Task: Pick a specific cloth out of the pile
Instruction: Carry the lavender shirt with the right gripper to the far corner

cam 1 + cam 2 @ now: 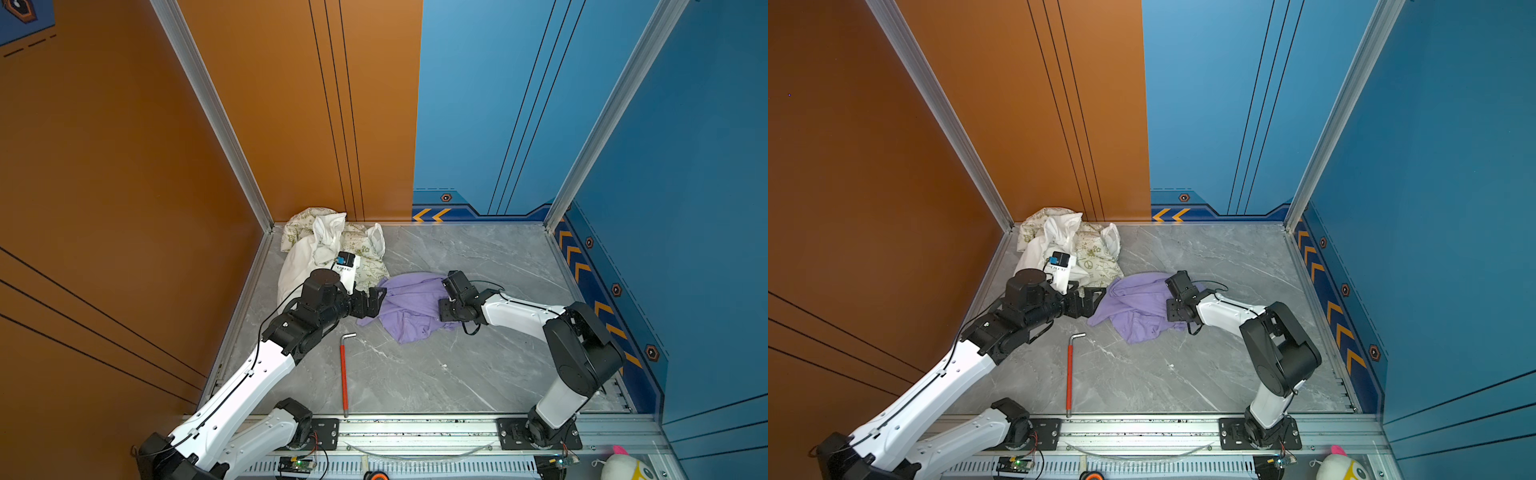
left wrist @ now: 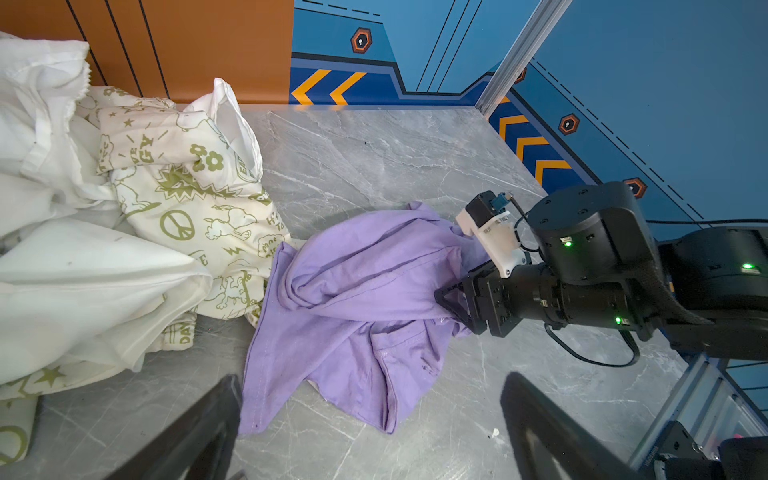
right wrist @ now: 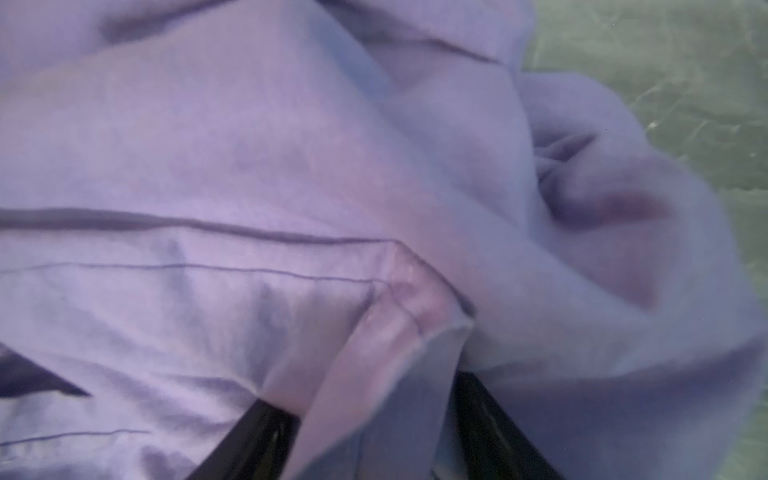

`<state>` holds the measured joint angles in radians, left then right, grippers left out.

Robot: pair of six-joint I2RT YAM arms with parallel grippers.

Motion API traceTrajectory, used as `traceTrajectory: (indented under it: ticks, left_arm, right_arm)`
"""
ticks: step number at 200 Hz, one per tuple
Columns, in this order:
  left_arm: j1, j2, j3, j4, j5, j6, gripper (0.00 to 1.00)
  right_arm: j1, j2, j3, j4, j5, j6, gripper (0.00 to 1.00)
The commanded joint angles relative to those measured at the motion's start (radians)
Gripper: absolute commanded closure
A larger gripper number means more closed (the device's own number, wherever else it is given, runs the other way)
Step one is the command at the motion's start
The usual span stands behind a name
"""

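The lavender cloth [image 1: 407, 305] [image 1: 1133, 305] lies crumpled on the grey marble floor, just right of the pile [image 1: 332, 249] [image 1: 1067, 245] of white and green-printed cream garments in the back left corner. Its left edge touches the pile [image 2: 124, 208]. My right gripper [image 1: 441, 305] [image 1: 1169, 309] [image 2: 451, 301] is at the cloth's right edge. In the right wrist view a fold of the cloth [image 3: 249, 166] fills the gap of this gripper [image 3: 370, 399], which is closing on it. My left gripper [image 1: 374, 301] [image 1: 1094, 299] [image 2: 372, 386] stands open at the left edge of the cloth [image 2: 353, 299], holding nothing.
A red-handled hex key [image 1: 344, 374] [image 1: 1069, 374] lies on the floor in front of the cloth. Orange and blue walls close in the left, back and right. A metal rail [image 1: 415, 428] runs along the front, with a plush toy [image 1: 623, 465] beyond it.
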<state>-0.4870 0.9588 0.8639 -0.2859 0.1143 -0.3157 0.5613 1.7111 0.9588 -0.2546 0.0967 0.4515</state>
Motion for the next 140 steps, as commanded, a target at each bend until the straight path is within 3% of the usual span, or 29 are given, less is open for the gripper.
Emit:
traceTrajectory:
  ticks: [1, 15, 40, 93, 140]
  left_arm:
    - [0.016, -0.019, -0.018, 0.031, 0.020, -0.014, 0.02]
    - [0.023, -0.024, -0.023, 0.037, 0.021, -0.017, 0.02]
    - [0.036, -0.029, -0.039, 0.059, 0.028, -0.030, 0.02]
    - [0.060, -0.036, -0.060, 0.089, 0.050, -0.058, 0.02]
    - [0.075, -0.042, -0.066, 0.089, 0.057, -0.072, 0.02]
  right_arm:
    - [-0.023, -0.011, 0.008, -0.047, 0.007, 0.003, 0.68]
    - [-0.046, -0.041, 0.002, -0.047, 0.016, -0.006, 0.87]
    - [-0.120, -0.120, 0.008, -0.047, 0.031, -0.039, 1.00]
    - [-0.370, -0.232, 0.228, -0.047, -0.050, -0.085, 1.00]
    - [-0.482, -0.077, 0.723, -0.100, -0.158, -0.085, 1.00]
